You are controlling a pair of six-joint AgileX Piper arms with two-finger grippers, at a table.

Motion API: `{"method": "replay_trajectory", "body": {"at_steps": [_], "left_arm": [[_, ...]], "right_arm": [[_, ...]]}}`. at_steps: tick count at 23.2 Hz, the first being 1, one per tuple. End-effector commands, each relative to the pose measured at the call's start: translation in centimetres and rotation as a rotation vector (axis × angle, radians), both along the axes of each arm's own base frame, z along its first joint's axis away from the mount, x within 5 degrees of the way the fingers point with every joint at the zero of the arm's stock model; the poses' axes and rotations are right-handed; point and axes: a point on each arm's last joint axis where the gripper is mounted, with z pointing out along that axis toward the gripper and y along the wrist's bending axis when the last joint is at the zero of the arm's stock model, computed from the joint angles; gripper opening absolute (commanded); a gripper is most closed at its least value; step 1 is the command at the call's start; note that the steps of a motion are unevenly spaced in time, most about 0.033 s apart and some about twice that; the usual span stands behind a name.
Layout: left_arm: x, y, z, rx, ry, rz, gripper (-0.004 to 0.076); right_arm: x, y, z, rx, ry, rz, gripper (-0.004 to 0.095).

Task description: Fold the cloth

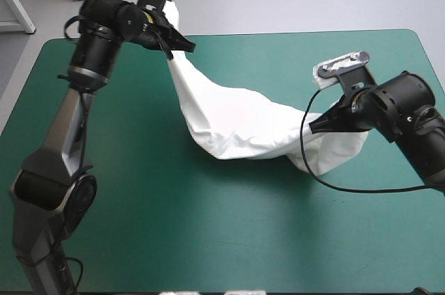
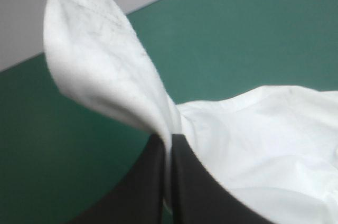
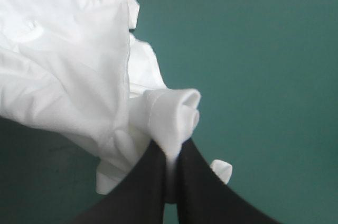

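Two-handed work: draw apart evenly until taut over the table (image 1: 208, 239), then lower flat without dragging. Pinched tight on the T-shirt (image 1: 236, 124) with left gripper (image 1: 188, 46), raised high by the table's far edge; likewise with right gripper (image 1: 314, 126), high toward the table's right edge. Sagging onto mid-table between.

T-shirt (image 1: 243, 128) sagging onto teal-green table (image 1: 208, 239)
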Motion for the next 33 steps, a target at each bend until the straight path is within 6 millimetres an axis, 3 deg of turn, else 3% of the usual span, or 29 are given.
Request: {"method": "replay_trajectory", "body": {"at_steps": [1, 6, 10, 15, 17, 19, 22, 24, 26, 28, 30, 31, 32, 33], "left_arm": [[-6.1, 2.8, 6.8, -0.035, -0.163, 0.032, -0.0009], [-12.4, 5.4, 11.6, -0.08, -0.314, 0.048, -0.0009], [-17.1, 7.3, 14.3, -0.123, -0.421, 0.05, -0.0009], [-22.4, 9.1, 17.1, -0.197, -0.591, 0.028, -0.0009], [-26.0, 9.8, 18.5, -0.268, -0.689, -0.037, -0.0009], [-27.9, 10.2, 19.0, -0.286, -0.725, -0.068, -0.0009], [-29.1, 10.7, 19.5, -0.285, -0.782, -0.071, -0.0009], [-28.4, 10.6, 19.2, -0.263, -0.755, -0.062, -0.0009], [-26.2, 9.9, 18.4, -0.223, -0.691, -0.048, -0.0009], [-22.6, 8.9, 16.9, -0.156, -0.586, -0.021, -0.0009], [-16.4, 6.8, 13.3, -0.076, -0.389, 0.007, -0.0009], [-14.6, 6.1, 11.9, -0.051, -0.33, 0.007, -0.0009], [-11.1, 4.8, 9.1, -0.012, -0.225, 0.004, -0.0009], [-9.7, 4.2, 7.7, 0.004, -0.179, 0.001, -0.0009]], "right_arm": [[-1.3, -1.4, 5.2, 0.01, -0.195, -0.015, -0.0017], [-3.0, -2.3, 10.4, 0.062, -0.374, -0.002, -0.0017], [-5.1, -3.3, 14.2, 0.099, -0.515, 0.013, -0.0017], [-8.3, -4.5, 18.3, 0.173, -0.679, 0.056, -0.0017], [-11.0, -5.1, 20.6, 0.267, -0.775, 0.116, -0.0016], [-12.1, -5.2, 21.4, 0.322, -0.807, 0.15, -0.0016], [-12.5, -5.0, 21.6, 0.368, -0.804, 0.173, -0.0016], [-11.6, -4.3, 21.1, 0.373, -0.769, 0.178, -0.0016], [-9.8, -3.5, 20.1, 0.353, -0.711, 0.18, -0.0017], [-7.2, -2.3, 18.2, 0.317, -0.617, 0.158, -0.0017], [-2.7, -1.1, 14.3, 0.24, -0.47, 0.032, -0.0017], [-1.4, -0.8, 13.0, 0.205, -0.433, 0.007, -0.0017], [0.8, 0.1, 10.7, 0.143, -0.374, -0.007, -0.0017], [2.2, 0.7, 9.2, 0.114, -0.338, -0.005, -0.0017]]}}
